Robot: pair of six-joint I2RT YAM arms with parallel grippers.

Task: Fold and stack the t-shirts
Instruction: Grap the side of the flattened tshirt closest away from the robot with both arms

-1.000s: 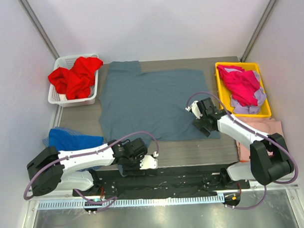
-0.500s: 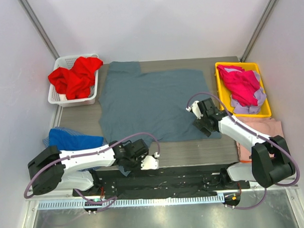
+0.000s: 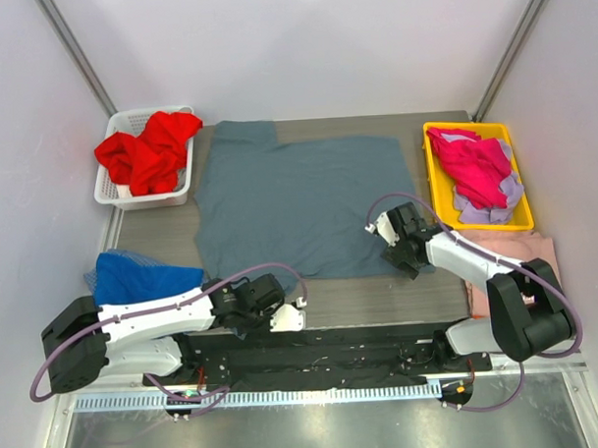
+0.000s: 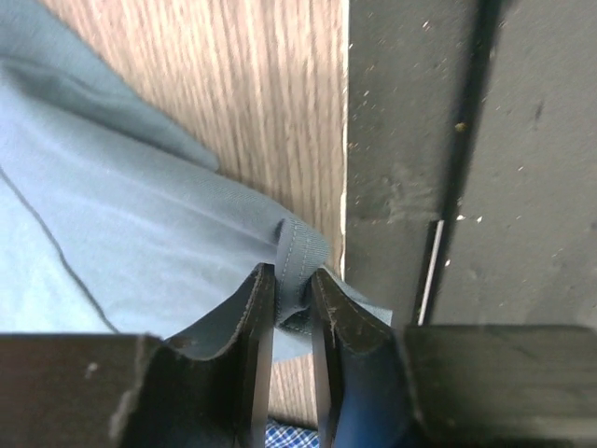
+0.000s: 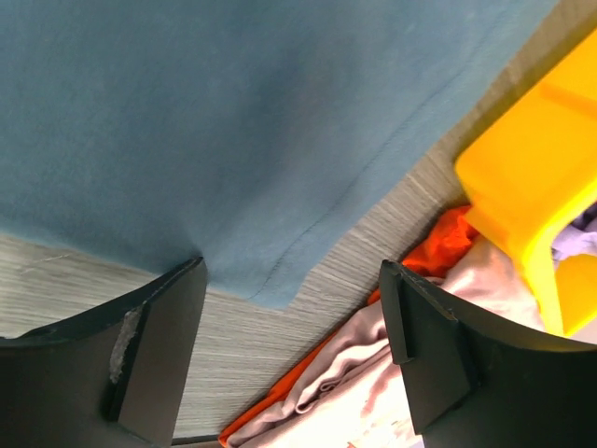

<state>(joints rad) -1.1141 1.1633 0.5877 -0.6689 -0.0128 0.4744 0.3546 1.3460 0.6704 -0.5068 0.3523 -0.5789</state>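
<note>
The slate blue-grey t-shirt [image 3: 303, 199] is lying spread flat across the middle of the tabletop [image 3: 380, 300], collar toward the left and hem toward the right, apparently laid out as the next shirt to fold. The left gripper [image 4: 291, 280] is pinching the shirt's near-left sleeve end, its jaws nearly together with a ridge of stitched cloth standing up between them. That sleeve end is sitting right at the tabletop's near edge, beside the black mounting plate [image 4: 420, 140].

The right gripper [image 5: 291, 280] is hanging wide apart and gripping nothing, straddling the shirt's near-right corner, seemingly lining up to take the matching hold so the near sleeve and hem corner can be lifted together.

The cloth is looking soft and matte, mostly smooth, with a doubled seam along its edge and shallow folds running toward the pinched corner.

The other t-shirts are waiting around the edges:
- A red one [image 3: 149, 151] is spilling out of the white basket [image 3: 119, 120] at the far-left corner.
- A magenta one [image 3: 474, 169] is heaped in the yellow bin [image 3: 429, 156] by the right edge.
- A pale pink one [image 3: 516, 246] is lying near the right edge, just past that bin.
- A royal blue one [image 3: 134, 274] is resting at the near-left corner.
</note>
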